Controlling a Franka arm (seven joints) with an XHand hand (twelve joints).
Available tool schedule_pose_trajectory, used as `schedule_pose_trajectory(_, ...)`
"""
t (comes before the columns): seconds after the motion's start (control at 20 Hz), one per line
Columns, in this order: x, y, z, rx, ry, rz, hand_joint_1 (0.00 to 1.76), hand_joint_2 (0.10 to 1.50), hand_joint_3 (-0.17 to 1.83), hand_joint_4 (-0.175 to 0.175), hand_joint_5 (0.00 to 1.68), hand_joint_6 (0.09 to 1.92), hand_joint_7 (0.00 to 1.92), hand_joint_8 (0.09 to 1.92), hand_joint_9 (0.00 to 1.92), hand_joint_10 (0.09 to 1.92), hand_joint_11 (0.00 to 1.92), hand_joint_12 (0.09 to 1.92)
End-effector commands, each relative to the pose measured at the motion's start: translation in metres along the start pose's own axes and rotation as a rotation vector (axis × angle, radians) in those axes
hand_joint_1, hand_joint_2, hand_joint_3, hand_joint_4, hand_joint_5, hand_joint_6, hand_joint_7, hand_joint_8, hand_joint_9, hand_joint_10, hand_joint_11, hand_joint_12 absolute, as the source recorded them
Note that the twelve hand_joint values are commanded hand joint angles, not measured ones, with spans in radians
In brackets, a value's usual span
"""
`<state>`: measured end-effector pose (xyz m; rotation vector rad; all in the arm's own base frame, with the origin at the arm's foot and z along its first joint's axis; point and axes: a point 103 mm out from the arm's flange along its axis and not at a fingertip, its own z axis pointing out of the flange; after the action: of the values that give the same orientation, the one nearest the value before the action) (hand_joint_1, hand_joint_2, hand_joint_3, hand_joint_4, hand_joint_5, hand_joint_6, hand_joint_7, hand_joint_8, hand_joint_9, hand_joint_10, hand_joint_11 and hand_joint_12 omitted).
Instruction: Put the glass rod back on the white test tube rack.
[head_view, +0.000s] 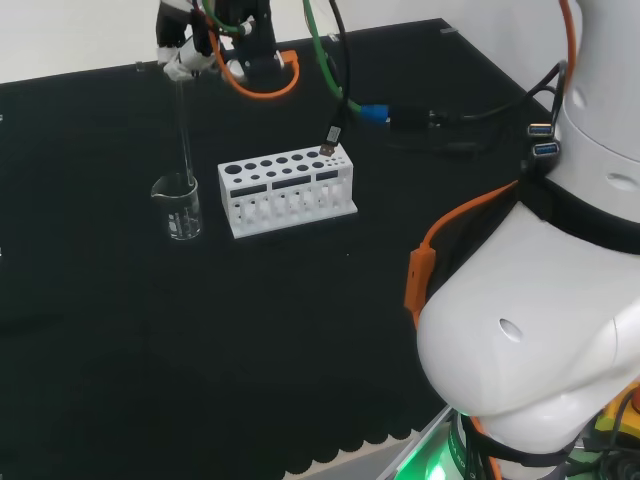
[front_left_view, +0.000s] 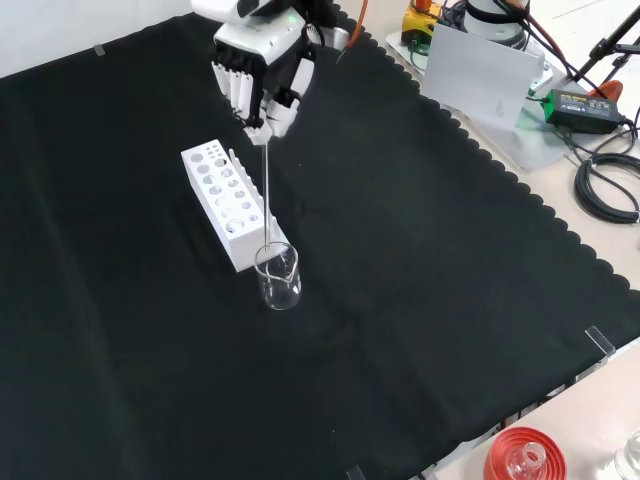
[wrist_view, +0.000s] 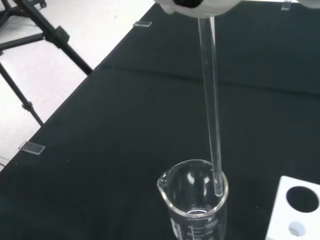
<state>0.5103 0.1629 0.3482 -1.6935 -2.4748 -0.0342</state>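
A clear glass rod (head_view: 185, 125) (front_left_view: 267, 190) (wrist_view: 210, 100) hangs upright from the hand (head_view: 190, 48) (front_left_view: 258, 75), whose fingers pinch its top end. The rod's lower tip sits just inside the mouth of a small clear beaker (head_view: 178, 207) (front_left_view: 278, 277) (wrist_view: 196, 200). The white test tube rack (head_view: 286, 188) (front_left_view: 225, 203) (wrist_view: 295, 210) stands right beside the beaker, to its right in the head view. Its holes look empty.
Orange and green cables (head_view: 270, 75) hang near the hand. More cables and a blue connector (head_view: 375, 113) lie behind the rack in the head view. A red ribbed stand holding a flask (front_left_view: 522, 458) sits at the front view's bottom edge.
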Motion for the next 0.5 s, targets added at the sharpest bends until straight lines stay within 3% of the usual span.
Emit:
schedule_pose_trajectory(0.05, -0.01, -0.015, -0.036, -0.041, 0.007, 0.022, 1.3, 1.06, 0.0, -0.175, 1.05, 0.6, 1.17, 1.0, 1.66, 0.63, 1.51, 0.86)
schedule_pose_trajectory(0.5, -0.036, -0.029, -0.06, -0.071, -0.008, 0.07, 1.3, 1.06, 0.0, -0.175, 1.05, 0.6, 1.17, 1.0, 1.66, 0.63, 1.51, 0.86)
